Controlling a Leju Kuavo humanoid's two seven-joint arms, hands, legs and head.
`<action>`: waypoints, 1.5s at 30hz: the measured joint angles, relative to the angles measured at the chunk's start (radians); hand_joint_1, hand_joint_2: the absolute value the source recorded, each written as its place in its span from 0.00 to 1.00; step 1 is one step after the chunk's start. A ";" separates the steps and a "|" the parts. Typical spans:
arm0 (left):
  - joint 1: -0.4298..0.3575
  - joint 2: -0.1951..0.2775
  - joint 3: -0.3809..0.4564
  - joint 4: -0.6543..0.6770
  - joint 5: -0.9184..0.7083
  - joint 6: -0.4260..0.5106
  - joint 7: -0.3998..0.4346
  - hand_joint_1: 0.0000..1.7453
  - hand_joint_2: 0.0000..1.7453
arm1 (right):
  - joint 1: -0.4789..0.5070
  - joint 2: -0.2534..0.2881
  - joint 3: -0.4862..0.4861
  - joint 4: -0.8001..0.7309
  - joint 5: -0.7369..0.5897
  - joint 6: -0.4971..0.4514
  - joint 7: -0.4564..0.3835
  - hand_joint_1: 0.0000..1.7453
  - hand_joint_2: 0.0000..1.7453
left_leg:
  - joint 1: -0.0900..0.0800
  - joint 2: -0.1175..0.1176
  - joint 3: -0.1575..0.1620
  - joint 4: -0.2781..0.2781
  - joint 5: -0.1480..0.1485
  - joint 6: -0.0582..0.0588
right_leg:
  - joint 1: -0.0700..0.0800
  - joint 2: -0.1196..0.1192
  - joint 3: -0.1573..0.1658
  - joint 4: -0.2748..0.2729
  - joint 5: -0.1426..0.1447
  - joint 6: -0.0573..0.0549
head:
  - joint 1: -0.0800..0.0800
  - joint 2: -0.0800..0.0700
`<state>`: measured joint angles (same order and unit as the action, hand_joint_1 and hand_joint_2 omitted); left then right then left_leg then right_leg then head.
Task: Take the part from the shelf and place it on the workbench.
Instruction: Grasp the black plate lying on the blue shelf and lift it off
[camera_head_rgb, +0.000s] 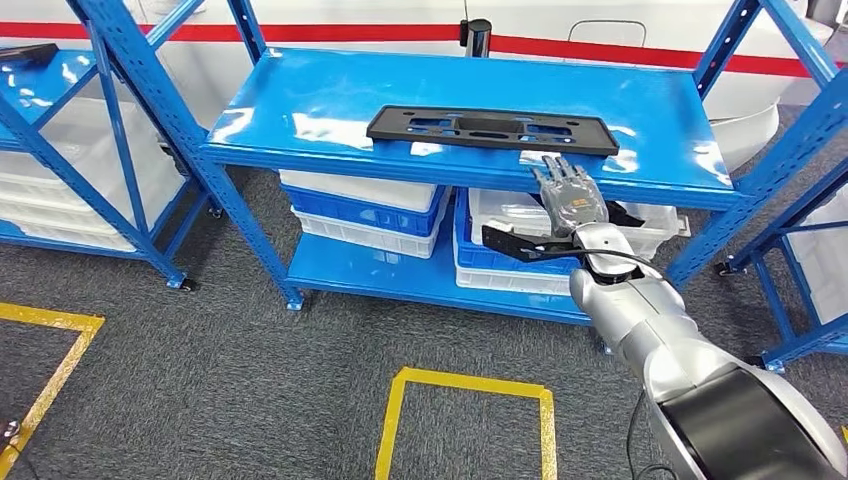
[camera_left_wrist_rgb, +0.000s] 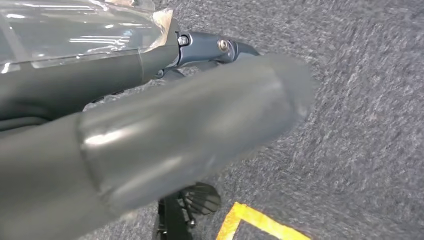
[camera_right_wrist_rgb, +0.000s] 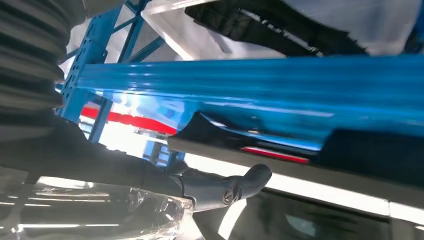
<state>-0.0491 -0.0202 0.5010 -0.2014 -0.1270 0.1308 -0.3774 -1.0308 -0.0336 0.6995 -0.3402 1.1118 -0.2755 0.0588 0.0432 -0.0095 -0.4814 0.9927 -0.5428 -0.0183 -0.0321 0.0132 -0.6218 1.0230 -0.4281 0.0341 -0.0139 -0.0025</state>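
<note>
Progress: early; part (camera_head_rgb: 490, 130) lies flat on the top board of the blue shelf (camera_head_rgb: 300, 110), not yet lifted, and no worktop is in the head view, so grasp, lift, carry and set-down are all left, as I judge
Part position: long black plate, lengthwise along the shelf, toward the front edge, at about 1 o'clock from the view's middle
Right hand: right hand (camera_head_rgb: 570, 195) raised at the shelf's front edge, just at 7 o'clock of the part's right end; fingers (camera_head_rgb: 560, 172) spread apart, holding nothing, tips at the rim, contact with the part cannot be told
Left hand: left hand (camera_left_wrist_rgb: 150, 145) hangs over the grey carpet; fingers' state cannot be told
Edges: front lip stands between palm and part; blue uprights flank both ends
Open room: free space above the top board for lifting; bins (camera_head_rgb: 360, 210) crowd the lower level
</note>
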 joint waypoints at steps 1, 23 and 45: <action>-0.002 0.000 0.000 0.000 0.000 0.000 0.000 0.00 0.00 | -0.005 0.002 -0.001 -0.001 0.003 0.000 -0.001 0.00 1.00 | 0.001 0.004 -0.017 0.036 -0.013 -0.001 | 0.001 0.002 0.005 0.000 -0.004 -0.008 | -0.002 0.000; -0.001 -0.008 0.016 0.001 -0.014 0.009 0.004 0.00 0.00 | -0.012 0.023 -0.025 -0.008 0.054 0.005 -0.023 0.00 1.00 | -0.038 0.009 -0.118 -0.016 0.137 0.070 | 0.013 -0.005 -0.064 0.175 -0.085 0.016 | -0.003 0.000; -0.003 -0.014 0.033 0.001 -0.017 0.019 0.005 0.00 0.00 | -0.066 0.082 -0.026 -0.032 0.075 0.009 -0.042 0.00 1.00 | -0.037 0.007 -0.148 0.014 0.136 0.046 | 0.019 0.002 0.058 -0.014 -0.046 -0.016 | -0.006 0.000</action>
<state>-0.0521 -0.0339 0.5342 -0.2001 -0.1438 0.1494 -0.3721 -1.0965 0.0489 0.6739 -0.3720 1.1864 -0.2663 0.0169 0.0067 -0.0023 -0.6298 1.0068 -0.4064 0.0275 -0.0129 0.0152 -0.5634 1.0092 -0.4745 0.0179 -0.0200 -0.0024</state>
